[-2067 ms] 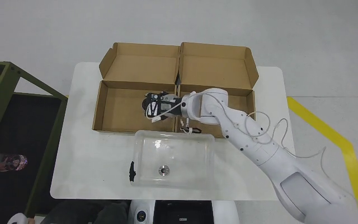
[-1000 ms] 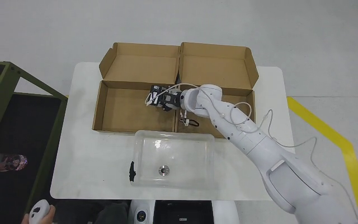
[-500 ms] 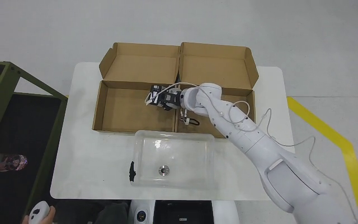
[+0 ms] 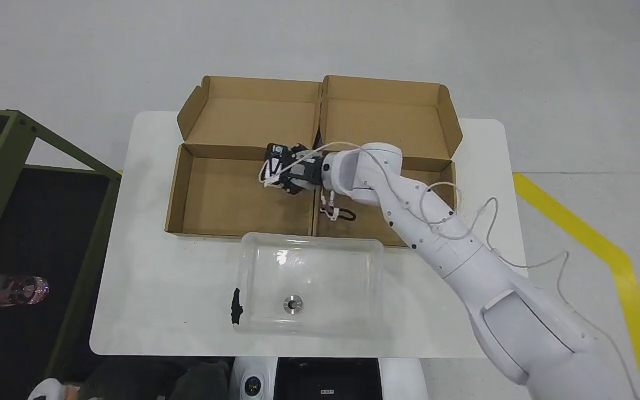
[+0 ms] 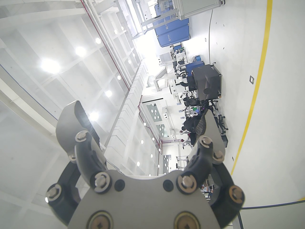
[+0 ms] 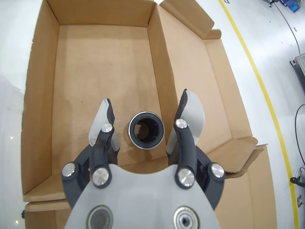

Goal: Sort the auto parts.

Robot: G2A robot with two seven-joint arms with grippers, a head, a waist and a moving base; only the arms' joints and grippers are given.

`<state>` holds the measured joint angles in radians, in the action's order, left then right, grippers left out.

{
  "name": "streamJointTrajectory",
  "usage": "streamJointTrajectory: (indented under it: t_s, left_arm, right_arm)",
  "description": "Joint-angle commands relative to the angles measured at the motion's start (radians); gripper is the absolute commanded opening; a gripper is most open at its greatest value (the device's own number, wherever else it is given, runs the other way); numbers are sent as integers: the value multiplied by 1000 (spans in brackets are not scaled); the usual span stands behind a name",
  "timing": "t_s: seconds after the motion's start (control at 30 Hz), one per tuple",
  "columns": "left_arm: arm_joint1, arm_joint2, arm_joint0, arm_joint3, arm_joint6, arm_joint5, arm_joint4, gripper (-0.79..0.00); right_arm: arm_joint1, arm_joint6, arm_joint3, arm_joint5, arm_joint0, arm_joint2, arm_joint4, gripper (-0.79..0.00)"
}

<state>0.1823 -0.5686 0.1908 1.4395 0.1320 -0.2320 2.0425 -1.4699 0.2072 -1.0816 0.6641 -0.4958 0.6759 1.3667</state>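
The right tool (image 6: 147, 97) is hanging wide open and empty over a black, steel-rimmed cylindrical sleeve (image 6: 146, 145) resting in a brown cardboard box (image 6: 100, 60).

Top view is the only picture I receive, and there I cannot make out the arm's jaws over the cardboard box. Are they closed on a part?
Observer: No. The right gripper is open. A hollow cylindrical part stands on the box floor between the jaws, touched by neither.
Operator: Where in the box?
Observer: Near a corner of the cardboard box, where the lid-side wall meets the wall next to the second box.
Operator: And the left arm?
Observer: The left gripper points roughly level, out across the hall, jaws open, nothing between them.
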Motion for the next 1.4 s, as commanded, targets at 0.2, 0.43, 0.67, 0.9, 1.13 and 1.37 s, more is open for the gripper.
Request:
streamJointTrajectory:
  t_s: [0.2,0.43,0.67,0.9,1.13,1.37]
  left_arm:
    - [0,0,0,0,0,0,0,0]
    - [0,0,0,0,0,0,0,0]
    - [0,0,0,0,0,0,0,0]
    - [0,0,0,0,0,0,0,0]
    - [0,0,0,0,0,0,0,0]
    - [0,0,0,0,0,0,0,0]
  right_arm:
    - [46,20,-194,75,-112,84,9,-280]
    - [88,79,-408,168,-245,142,26,-289]
    - [121,128,-600,246,-378,175,30,-271]
    - [142,152,-681,292,-461,185,27,-286]
    - [160,159,-704,325,-525,190,30,-302]
    - [181,150,-718,348,-584,201,37,-314]
